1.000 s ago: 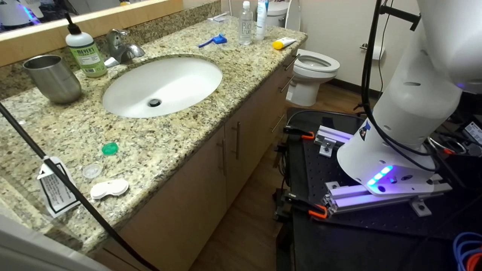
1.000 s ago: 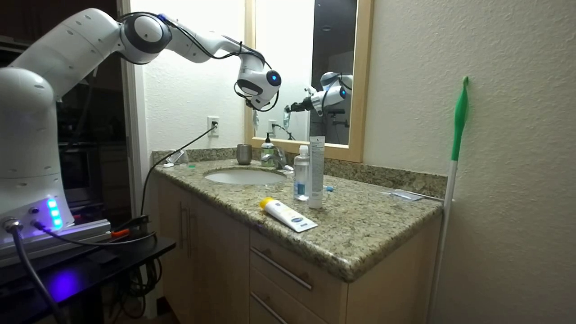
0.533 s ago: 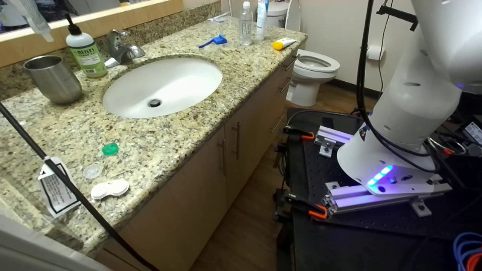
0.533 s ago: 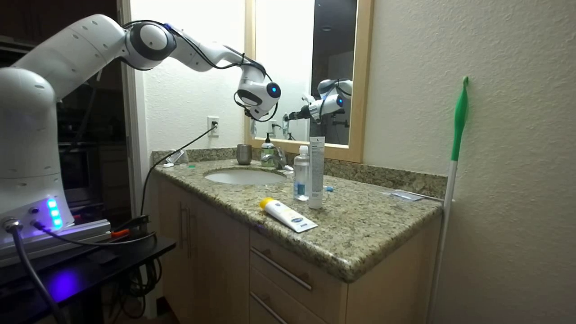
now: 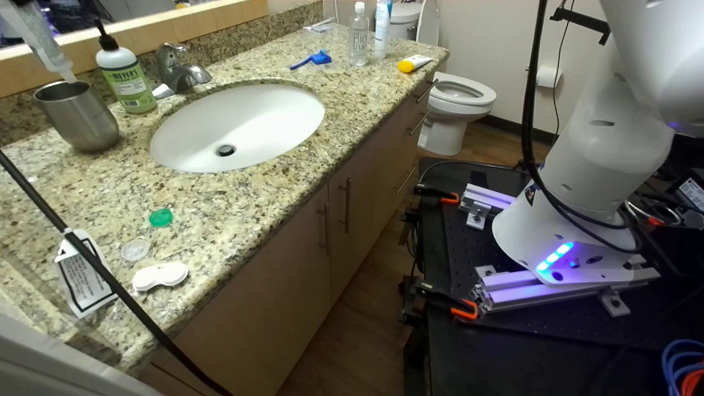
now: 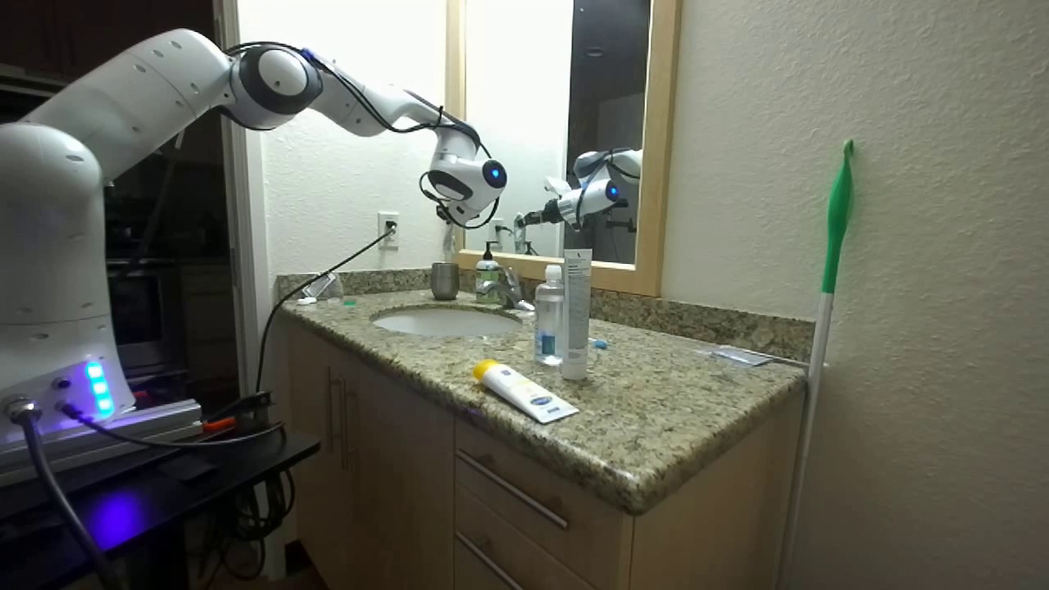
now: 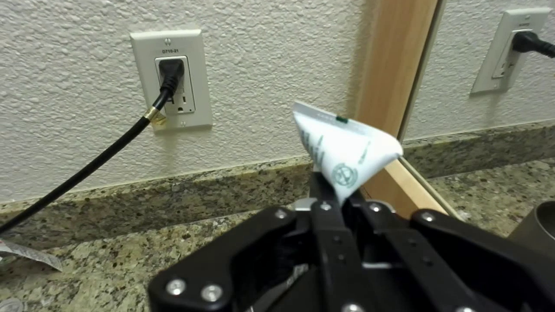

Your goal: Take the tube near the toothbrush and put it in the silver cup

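My gripper [image 7: 340,193] is shut on a white tube [image 7: 344,151] with green print. In an exterior view the tube [image 5: 38,38] hangs tilted, cap down, at the top left. Its cap overlaps the far rim of the silver cup [image 5: 85,118]; I cannot tell whether it is over the opening or behind it. The cup stands upright on the counter and shows at the right edge of the wrist view [image 7: 535,229]. In an exterior view the gripper [image 6: 445,215] is mostly hidden by the wrist, above the cup [image 6: 445,283]. A blue toothbrush-like item [image 5: 312,59] lies past the sink.
A soap bottle [image 5: 129,85] and the faucet [image 5: 179,69] stand beside the cup. The mirror frame [image 7: 392,65] and wall are close to the gripper. A black cord [image 7: 108,151] runs from an outlet. A clear bottle [image 6: 549,319], an upright tube [image 6: 576,315] and a yellow-capped tube [image 6: 524,392] are farther along.
The arm has lowered. The held tube has come into the top left of an exterior view and moved down and slightly left, its cap now reaching the cup's rim. The cup has not moved.
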Tool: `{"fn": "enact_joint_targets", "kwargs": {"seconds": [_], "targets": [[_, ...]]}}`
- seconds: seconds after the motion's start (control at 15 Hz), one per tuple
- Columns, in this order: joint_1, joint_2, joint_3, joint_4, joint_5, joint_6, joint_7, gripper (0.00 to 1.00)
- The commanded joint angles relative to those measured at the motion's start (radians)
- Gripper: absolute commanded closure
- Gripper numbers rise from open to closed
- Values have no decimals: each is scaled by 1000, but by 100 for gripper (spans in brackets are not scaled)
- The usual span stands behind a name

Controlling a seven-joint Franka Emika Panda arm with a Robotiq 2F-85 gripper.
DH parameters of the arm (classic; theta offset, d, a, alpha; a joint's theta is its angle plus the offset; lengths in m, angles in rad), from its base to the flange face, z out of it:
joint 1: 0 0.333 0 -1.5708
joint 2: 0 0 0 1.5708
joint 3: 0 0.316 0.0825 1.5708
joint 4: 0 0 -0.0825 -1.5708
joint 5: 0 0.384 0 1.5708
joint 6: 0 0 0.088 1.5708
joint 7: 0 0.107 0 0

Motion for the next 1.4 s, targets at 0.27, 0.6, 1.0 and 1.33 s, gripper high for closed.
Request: {"fn": "enact_joint_targets", "kwargs": {"seconds": [0.27, 0.6, 1.0, 1.33], "targets": [[8, 14, 9, 2, -21, 1, -36, 98], [7, 44, 13, 18, -21, 21, -81, 98], [8, 38, 7, 1, -35, 11, -44, 95], [8, 39, 6, 1, -39, 13, -21, 45]]}}
